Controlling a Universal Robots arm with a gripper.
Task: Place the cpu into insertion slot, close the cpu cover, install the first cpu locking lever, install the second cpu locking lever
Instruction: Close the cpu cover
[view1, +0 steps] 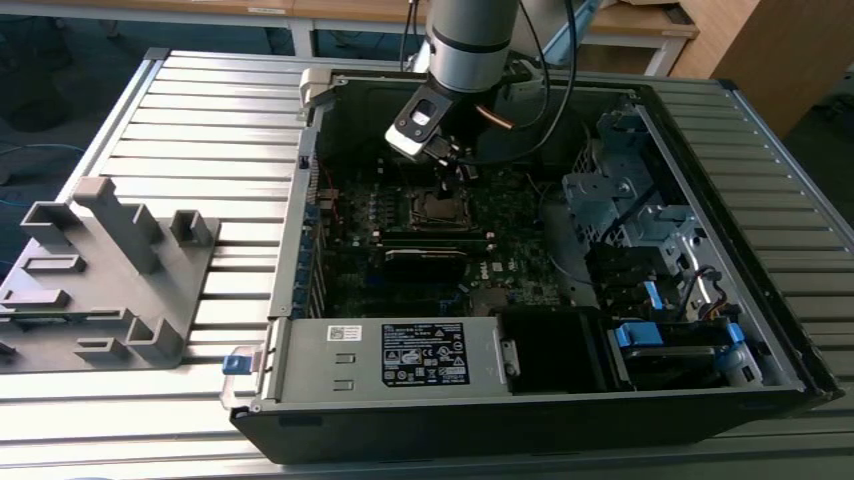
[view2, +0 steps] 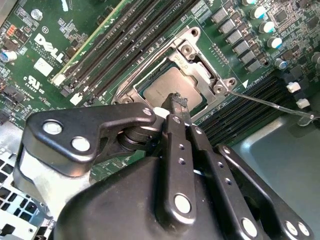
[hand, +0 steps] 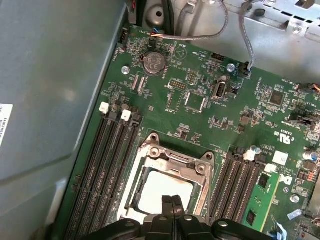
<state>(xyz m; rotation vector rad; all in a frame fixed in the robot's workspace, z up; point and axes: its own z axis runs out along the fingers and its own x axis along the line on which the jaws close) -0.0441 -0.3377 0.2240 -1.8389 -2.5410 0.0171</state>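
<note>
The cpu (view2: 162, 90) (hand: 157, 192) lies flat in the insertion slot (view1: 438, 210) on the green motherboard. The silvery cpu cover (view2: 192, 50) (hand: 175, 159) lies down over it, and the chip's face shows through the cover's window. A thin metal locking lever (view2: 270, 105) sticks out from one corner of the socket, over the memory slots. In both wrist views my gripper (view2: 178, 102) (hand: 172, 200) hovers just above the chip's edge, fingers shut together with nothing between them. In the exterior view my gripper (view1: 449, 170) hangs over the socket inside the open computer case.
Black memory slots (hand: 107, 165) flank the socket on both sides. The labelled silver power-supply box (view1: 394, 355) sits at the case's near end and drive bays (view1: 627, 210) at the exterior view's right. A grey fixture (view1: 107, 270) stands on the slatted table beside the case.
</note>
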